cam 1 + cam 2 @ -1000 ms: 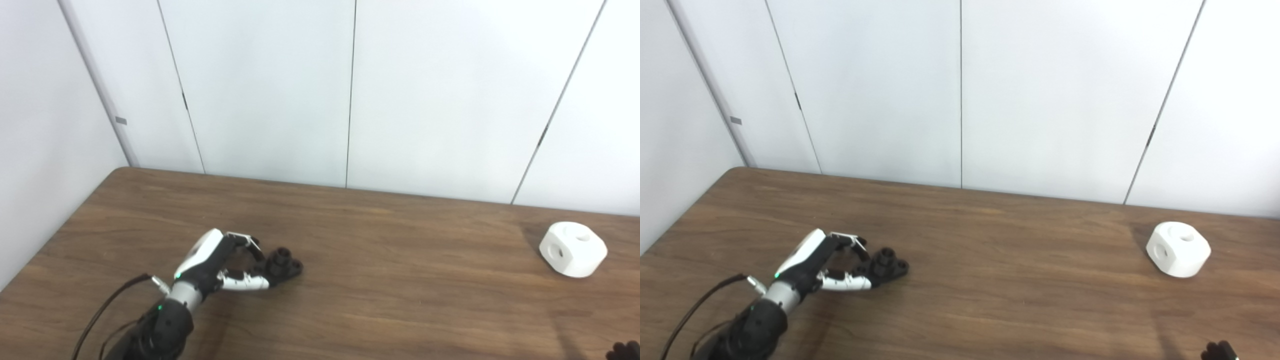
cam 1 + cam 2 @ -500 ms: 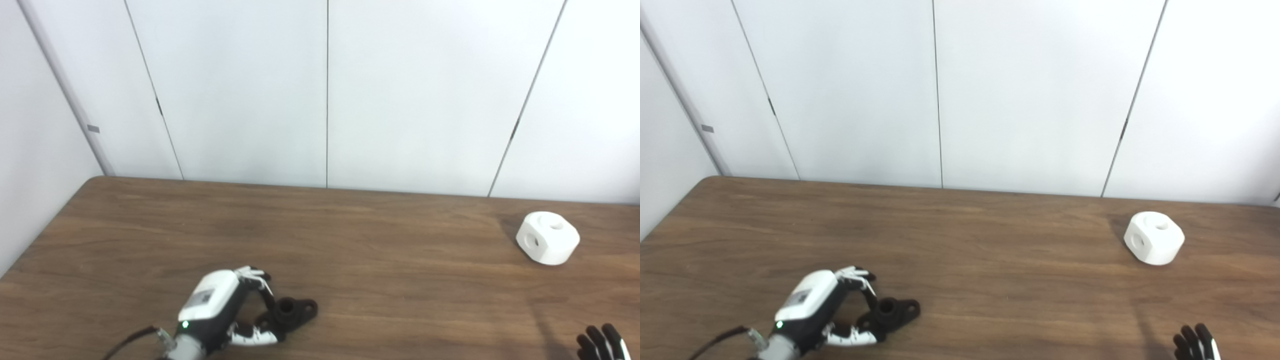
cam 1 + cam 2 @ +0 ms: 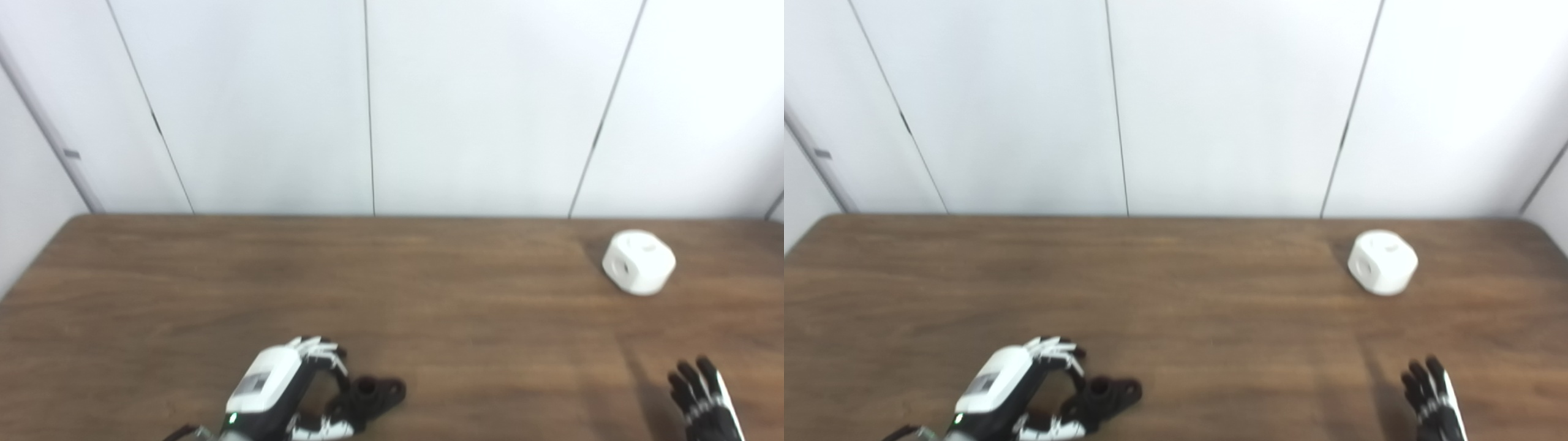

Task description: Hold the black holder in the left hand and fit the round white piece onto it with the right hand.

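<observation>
The black holder (image 3: 375, 392) lies on the wooden table (image 3: 392, 288) near the front edge, left of centre. My left hand (image 3: 288, 392), white-backed with dark fingers, is curled around the holder's left end, fingers above and thumb below, touching it. The round white piece (image 3: 639, 263), a chunky block with holes in its faces, stands at the far right of the table, untouched. My right hand (image 3: 704, 401) comes up at the bottom right corner with fingers spread and nothing in it, well in front of the white piece.
White wall panels (image 3: 367, 104) stand right behind the table's back edge. The table's left edge and rounded back right corner (image 3: 1534, 223) are in view. Bare wood lies between the holder and the white piece.
The camera has swung right and tilted, shifting the whole picture. My right hand has risen further into view at the bottom right. My left hand stays curled on the holder.
</observation>
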{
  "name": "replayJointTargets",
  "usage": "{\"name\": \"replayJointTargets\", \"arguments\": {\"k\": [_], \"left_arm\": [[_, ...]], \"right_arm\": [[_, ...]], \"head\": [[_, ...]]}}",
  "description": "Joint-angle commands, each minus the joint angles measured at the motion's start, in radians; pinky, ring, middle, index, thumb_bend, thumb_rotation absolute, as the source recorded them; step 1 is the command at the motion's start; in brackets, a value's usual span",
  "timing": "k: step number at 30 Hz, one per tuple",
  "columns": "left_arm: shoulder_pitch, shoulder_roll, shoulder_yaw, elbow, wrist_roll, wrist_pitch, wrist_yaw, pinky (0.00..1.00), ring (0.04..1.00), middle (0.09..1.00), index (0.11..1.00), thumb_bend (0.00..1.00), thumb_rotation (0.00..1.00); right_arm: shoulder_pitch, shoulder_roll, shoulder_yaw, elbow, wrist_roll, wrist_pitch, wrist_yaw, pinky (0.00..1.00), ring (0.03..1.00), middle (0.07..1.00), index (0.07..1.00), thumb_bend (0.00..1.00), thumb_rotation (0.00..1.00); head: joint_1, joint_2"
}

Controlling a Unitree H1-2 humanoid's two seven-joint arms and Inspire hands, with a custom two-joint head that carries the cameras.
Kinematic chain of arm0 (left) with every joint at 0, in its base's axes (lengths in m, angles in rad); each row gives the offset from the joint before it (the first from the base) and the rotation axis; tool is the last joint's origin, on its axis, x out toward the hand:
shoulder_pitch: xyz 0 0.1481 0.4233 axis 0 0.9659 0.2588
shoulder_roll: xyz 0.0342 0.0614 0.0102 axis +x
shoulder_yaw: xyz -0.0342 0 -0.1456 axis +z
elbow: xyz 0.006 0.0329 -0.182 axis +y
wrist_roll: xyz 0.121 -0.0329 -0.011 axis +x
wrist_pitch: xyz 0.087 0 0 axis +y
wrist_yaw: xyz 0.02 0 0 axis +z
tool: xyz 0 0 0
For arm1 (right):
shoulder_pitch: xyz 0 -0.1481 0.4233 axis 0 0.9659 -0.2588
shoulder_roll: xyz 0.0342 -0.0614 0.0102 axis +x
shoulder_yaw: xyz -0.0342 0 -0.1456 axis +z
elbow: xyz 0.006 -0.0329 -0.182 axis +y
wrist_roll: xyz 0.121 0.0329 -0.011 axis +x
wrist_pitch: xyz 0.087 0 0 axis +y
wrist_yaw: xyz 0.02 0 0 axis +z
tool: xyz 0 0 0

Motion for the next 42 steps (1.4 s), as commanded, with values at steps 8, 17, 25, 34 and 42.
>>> {"name": "replayJointTargets", "arguments": {"k": [8, 17, 25, 34, 42], "left_arm": [[0.023, -0.047, -0.044, 0.003, 0.002, -0.071, -0.023, 0.94, 0.887, 0.798, 0.486, 0.52, 0.04], [0.042, -0.082, -0.068, 0.061, 0.023, -0.158, 0.024, 0.92, 0.876, 0.787, 0.486, 0.52, 0.05], [0.048, -0.100, -0.075, 0.112, 0.047, -0.212, 0.070, 0.93, 0.879, 0.794, 0.486, 0.52, 0.05], [0.043, -0.116, -0.060, 0.156, 0.068, -0.230, 0.121, 0.91, 0.871, 0.796, 0.486, 0.52, 0.04], [0.037, -0.113, -0.060, 0.173, 0.075, -0.234, 0.115, 0.92, 0.877, 0.796, 0.486, 0.52, 0.04]], "right_arm": [[0.004, 0.020, 0.038, -0.049, -0.008, 0.039, 0.018, 0.97, 0.946, 0.957, 0.991, 0.55, 0.90], [0.010, 0.009, 0.041, -0.090, 0.009, 0.082, 0.016, 0.99, 0.946, 0.952, 0.988, 0.56, 0.89], [0.006, 0.008, 0.037, -0.096, 0.006, 0.092, 0.011, 0.95, 0.934, 0.939, 0.973, 0.57, 0.87], [-0.018, 0.007, 0.010, -0.130, -0.013, 0.138, -0.014, 0.94, 0.925, 0.937, 0.973, 0.59, 0.87], [-0.103, -0.007, -0.038, -0.189, -0.077, 0.248, -0.058, 0.95, 0.921, 0.929, 0.950, 0.56, 0.85]], "head": [[-0.023, 0.048], [-0.043, 0.086], [-0.048, 0.089], [-0.046, 0.068], [-0.108, 0.050]]}}
